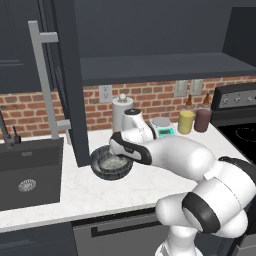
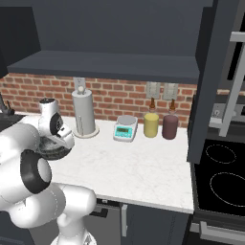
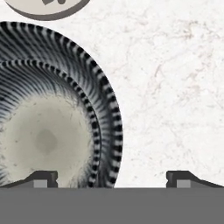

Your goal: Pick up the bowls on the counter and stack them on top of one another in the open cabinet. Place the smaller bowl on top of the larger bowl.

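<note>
**Two bowls, one inside the other, on the counter**

Two dark bowls sit together on the white counter. The smaller bowl rests inside the larger bowl, so the stack is on the stone and not in the open cabinet. In the hand view you can see two striped rims, one inside the other, and a pale speckled middle.

The stack is around the middle of the counter's depth, just to the right of the black sink, by the bottom of the open cabinet door with its long grey handle.

The gripper hangs right over the bowls. Its two fingers are wide apart and hold nothing. One fingertip is over the bowls and the other is over bare stone.

At the back edge, by the brick wall, stand a paper towel holder, a small scale, a yellow jar and a dark red jar. A black stove is at the right end of the counter.
</note>
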Controlling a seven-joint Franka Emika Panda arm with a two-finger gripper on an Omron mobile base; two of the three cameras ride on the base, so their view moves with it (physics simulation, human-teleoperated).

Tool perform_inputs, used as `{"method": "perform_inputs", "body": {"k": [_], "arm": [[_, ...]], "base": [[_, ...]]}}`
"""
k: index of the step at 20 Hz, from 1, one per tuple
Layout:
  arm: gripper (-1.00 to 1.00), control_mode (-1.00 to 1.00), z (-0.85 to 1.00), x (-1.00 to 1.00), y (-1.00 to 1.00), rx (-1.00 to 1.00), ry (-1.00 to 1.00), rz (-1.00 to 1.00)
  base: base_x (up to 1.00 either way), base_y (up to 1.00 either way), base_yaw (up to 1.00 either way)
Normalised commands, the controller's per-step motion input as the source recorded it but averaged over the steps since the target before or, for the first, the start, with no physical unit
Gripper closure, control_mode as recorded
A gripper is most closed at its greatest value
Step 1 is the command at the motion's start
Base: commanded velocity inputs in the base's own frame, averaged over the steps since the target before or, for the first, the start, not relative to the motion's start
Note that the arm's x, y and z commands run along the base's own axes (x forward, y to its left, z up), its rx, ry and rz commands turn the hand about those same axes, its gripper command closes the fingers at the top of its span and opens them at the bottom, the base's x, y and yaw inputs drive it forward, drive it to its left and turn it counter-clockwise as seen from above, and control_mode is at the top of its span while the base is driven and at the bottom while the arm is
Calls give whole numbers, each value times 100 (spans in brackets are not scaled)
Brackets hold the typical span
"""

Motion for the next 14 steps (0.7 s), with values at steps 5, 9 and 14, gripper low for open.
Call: {"method": "perform_inputs", "body": {"k": [5,9,14], "arm": [[-100,-100,0,1,-4,0,1,-3],[-100,-100,-7,7,0,0,0,0],[-100,-100,-19,8,0,0,0,-1]], "base": [[0,0,0],[0,0,0],[0,0,0]]}}
